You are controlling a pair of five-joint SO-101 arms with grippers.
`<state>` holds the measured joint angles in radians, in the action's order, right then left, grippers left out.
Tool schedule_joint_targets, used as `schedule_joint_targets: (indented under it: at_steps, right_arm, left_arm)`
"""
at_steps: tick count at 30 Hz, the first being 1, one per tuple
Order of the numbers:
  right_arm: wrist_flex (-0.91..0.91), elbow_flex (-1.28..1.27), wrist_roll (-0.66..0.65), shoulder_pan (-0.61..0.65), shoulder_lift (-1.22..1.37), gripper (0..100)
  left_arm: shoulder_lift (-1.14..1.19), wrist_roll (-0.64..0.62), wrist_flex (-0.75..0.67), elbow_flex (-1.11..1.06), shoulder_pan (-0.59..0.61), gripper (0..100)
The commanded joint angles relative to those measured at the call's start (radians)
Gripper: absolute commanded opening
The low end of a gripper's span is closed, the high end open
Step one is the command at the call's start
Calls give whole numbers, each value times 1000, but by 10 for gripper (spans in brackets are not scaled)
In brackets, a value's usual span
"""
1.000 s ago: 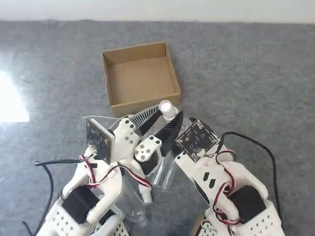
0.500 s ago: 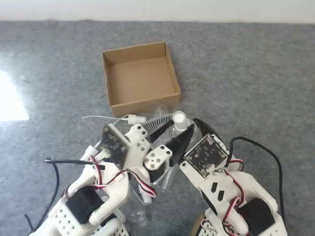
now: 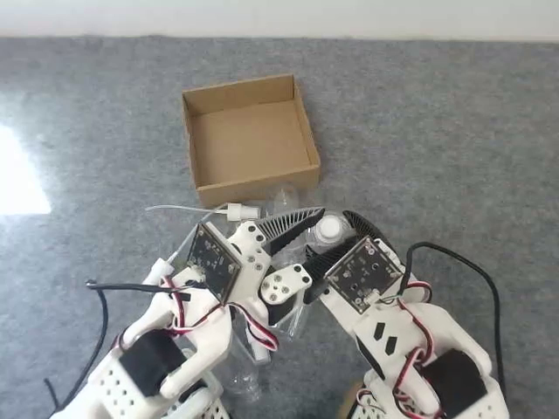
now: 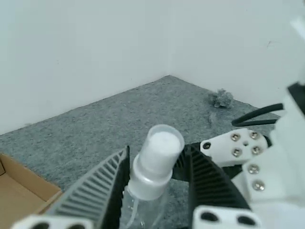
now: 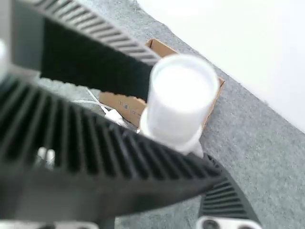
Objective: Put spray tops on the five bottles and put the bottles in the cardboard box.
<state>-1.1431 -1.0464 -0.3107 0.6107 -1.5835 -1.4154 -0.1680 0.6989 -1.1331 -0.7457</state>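
Grey carpet (image 3: 454, 131) under both your arms. Far left, loose spray top (image 3: 242, 210) with thin tube, lying just in front of cardboard box (image 3: 251, 183). Your left gripper (image 4: 157, 157) opening round top on clear bottle's neck. On that neck, white spray top (image 3: 330, 229); your right gripper (image 3: 336, 237) pinched tight on bottle below it.

The left arm (image 3: 166, 349) and right arm (image 3: 410, 340) rise from the near edge and lean in, with their wrists close together. The left gripper (image 4: 158, 151) is opening round the neck of a spray bottle (image 4: 151, 174), one ribbed finger (image 4: 102, 183) on each side. The right gripper (image 3: 336, 237) sits just to its right, angled far-left.
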Motion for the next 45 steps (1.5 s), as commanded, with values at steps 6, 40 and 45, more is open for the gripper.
schedule_joint_targets:
  at_steps: [6,40,45]
  right_arm:
    - [-4,61,21,-33,-15,120]
    - [120,-91,114,-262,-16,118]
    - [160,-133,114,-259,-24,117]
  left_arm:
    - [21,2,12,25,-2,178]
    - [20,8,107,208,342,109]
    - [20,2,126,170,574,58]
